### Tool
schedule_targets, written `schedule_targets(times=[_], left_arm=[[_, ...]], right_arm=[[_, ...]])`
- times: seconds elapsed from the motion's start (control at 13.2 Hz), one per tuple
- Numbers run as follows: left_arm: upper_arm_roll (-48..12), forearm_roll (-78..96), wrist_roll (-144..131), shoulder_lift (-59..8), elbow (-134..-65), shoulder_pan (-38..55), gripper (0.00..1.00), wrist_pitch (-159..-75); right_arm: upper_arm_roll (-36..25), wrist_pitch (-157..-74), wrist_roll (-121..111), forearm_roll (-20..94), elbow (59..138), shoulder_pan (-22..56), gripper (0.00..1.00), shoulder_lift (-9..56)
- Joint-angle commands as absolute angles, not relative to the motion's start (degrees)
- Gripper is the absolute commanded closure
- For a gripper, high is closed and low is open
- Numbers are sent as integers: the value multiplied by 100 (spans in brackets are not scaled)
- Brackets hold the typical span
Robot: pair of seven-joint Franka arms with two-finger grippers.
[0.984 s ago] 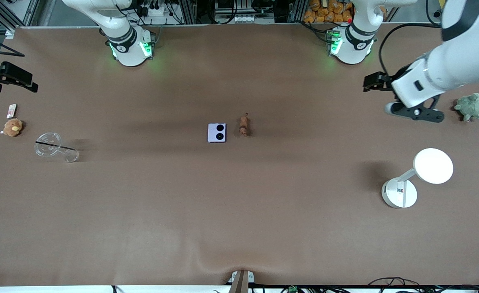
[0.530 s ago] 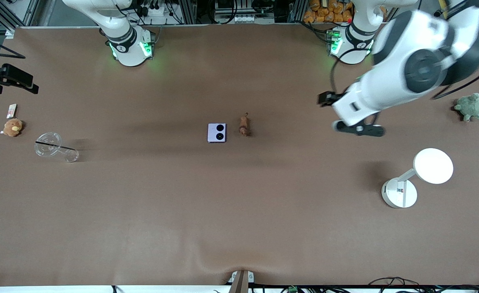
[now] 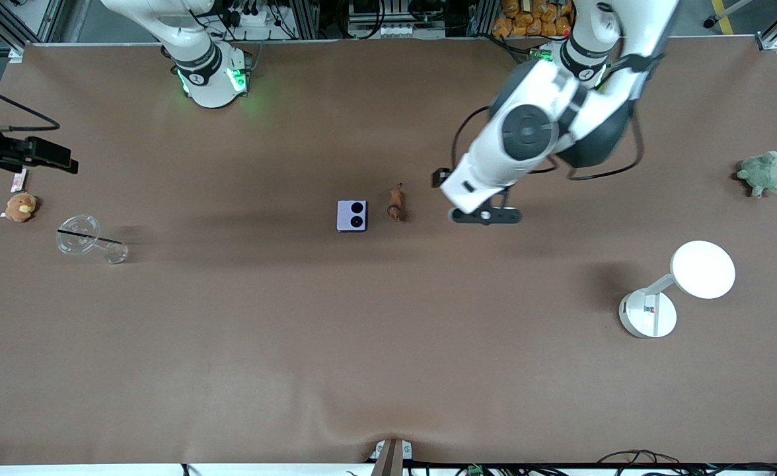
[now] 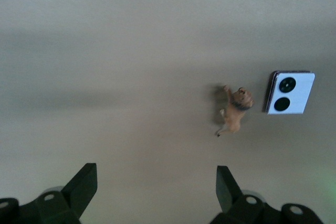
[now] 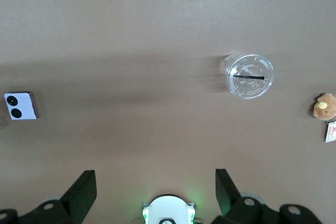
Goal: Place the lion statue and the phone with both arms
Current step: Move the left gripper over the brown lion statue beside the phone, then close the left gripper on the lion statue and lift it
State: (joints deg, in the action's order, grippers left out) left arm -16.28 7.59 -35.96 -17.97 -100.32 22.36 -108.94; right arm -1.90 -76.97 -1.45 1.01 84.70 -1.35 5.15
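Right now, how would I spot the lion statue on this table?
Look to the middle of the brown table, where a square lavender phone lies. Just beside it, toward the left arm's end, is the lion statue: tiny, slender, brown and hard-looking, unlike the plush toys at the table's ends.

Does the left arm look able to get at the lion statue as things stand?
Probably yes: the left gripper hangs open over bare table beside the lion statue, nothing between them; the phone lies apart.
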Motion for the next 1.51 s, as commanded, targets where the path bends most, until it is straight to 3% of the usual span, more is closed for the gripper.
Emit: schedule_targets(times=[0.0, 0.38, 0.83, 1.21, 1.29, 1.36, 1.44], left_arm=[[-1591, 589, -4182, -2099, -10134, 2582, 0, -11389], [-1591, -421, -5772, -2960, -10046, 3383, 0, -12066], [-1521, -492, -6345, -3892, -9335, 3743, 0, -12470], [-1468, -773, -6565, -4131, -9264, 3814, 0, -12831], [-1416, -808, -6583, -4122, -9272, 3841, 13, -12849], [-1406, -826, -6644, -4122, -9272, 3841, 39, -12850], [-1415, -826, -6688, -4122, -9272, 3850, 58, -12850]], right_arm=[[-105, -7664, -229, 9, 8428, -264, 0, 694], [-97, -7944, -150, 17, 8411, -220, 0, 1300], [-88, -8227, -220, 185, 8402, -202, 0, 1661], [-70, -8165, 34, 342, 8464, 139, 0, 1775], [-70, -8165, 357, 456, 8499, 236, 0, 1775], [-70, -8174, 726, 596, 8516, 385, 0, 1775], [-70, -8200, 825, 615, 8490, 509, 0, 1775]])
